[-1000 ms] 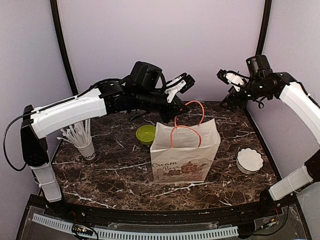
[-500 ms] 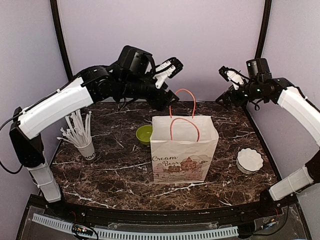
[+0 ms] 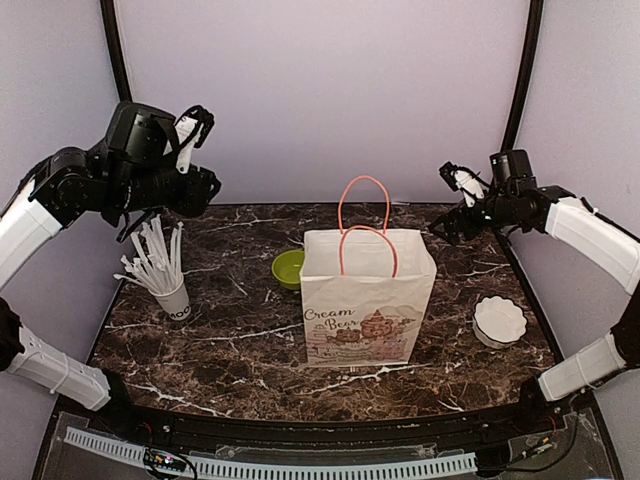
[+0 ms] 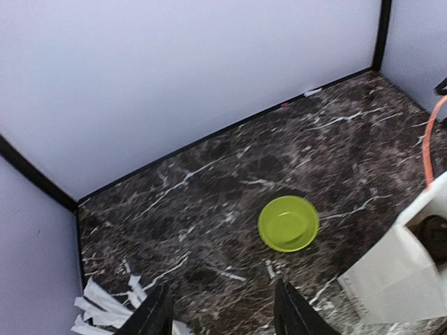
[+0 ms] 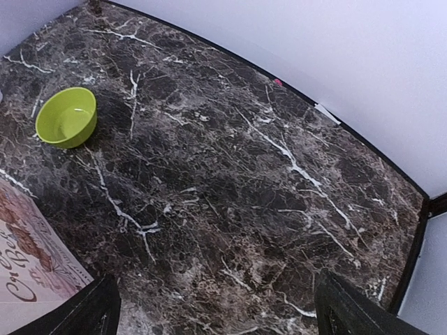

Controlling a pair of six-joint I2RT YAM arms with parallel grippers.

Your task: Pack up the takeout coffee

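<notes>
A white paper bag (image 3: pixel 368 300) with orange handles stands upright mid-table. In the left wrist view a dark shape (image 4: pixel 435 237) shows inside the bag's open top (image 4: pixel 408 269); I cannot tell if it is the black takeout coffee cup. No black cup or lid shows in the top view. My left gripper (image 3: pixel 193 122) is open and empty, raised high at the far left above the straws; its fingers (image 4: pixel 155 317) frame bare table. My right gripper (image 3: pixel 453 180) is open and empty, raised at the far right behind the bag; its fingers (image 5: pixel 353 314) stand wide apart.
A lime-green bowl (image 3: pixel 291 268) sits just left of the bag, also in the left wrist view (image 4: pixel 288 223) and right wrist view (image 5: pixel 66 116). A white printed cup of straws (image 3: pixel 172 296) stands at the left. A white fluted dish (image 3: pixel 498 320) lies at the right.
My left arm has swung away from above the bag to the far left and risen. My right gripper has dropped slightly. The bag's handles now stand upright.
</notes>
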